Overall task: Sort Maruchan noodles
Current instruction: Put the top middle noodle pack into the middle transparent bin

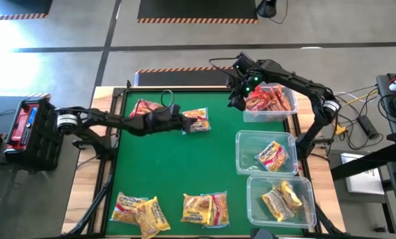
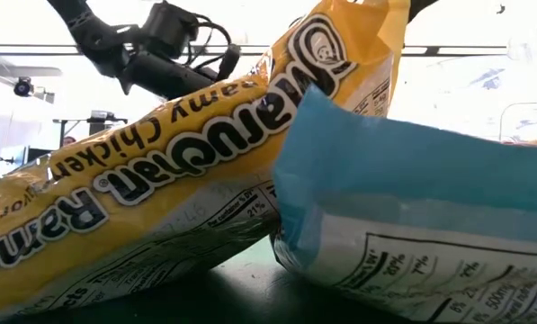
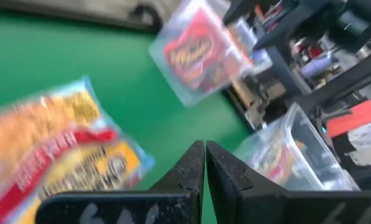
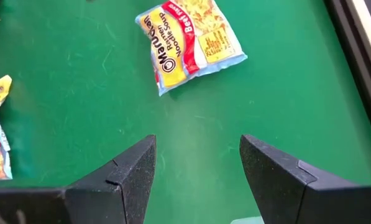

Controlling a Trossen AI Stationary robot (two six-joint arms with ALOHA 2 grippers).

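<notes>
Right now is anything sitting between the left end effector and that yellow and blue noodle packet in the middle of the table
Nothing visible does. The left end effector, shut, sits right beside the noodle packet, with a red packet on the green table under the left arm.

The tabletop [image 1: 184, 159] was plain green. Noodles [image 4: 188, 43] on it were yellow with a red band, blue edges and black lettering. The far bin [image 1: 272, 113] was clear, with red packets [image 1: 270, 99] inside. Both hands were black: left hand [image 3: 205, 163], right hand [image 4: 197, 158].
</notes>
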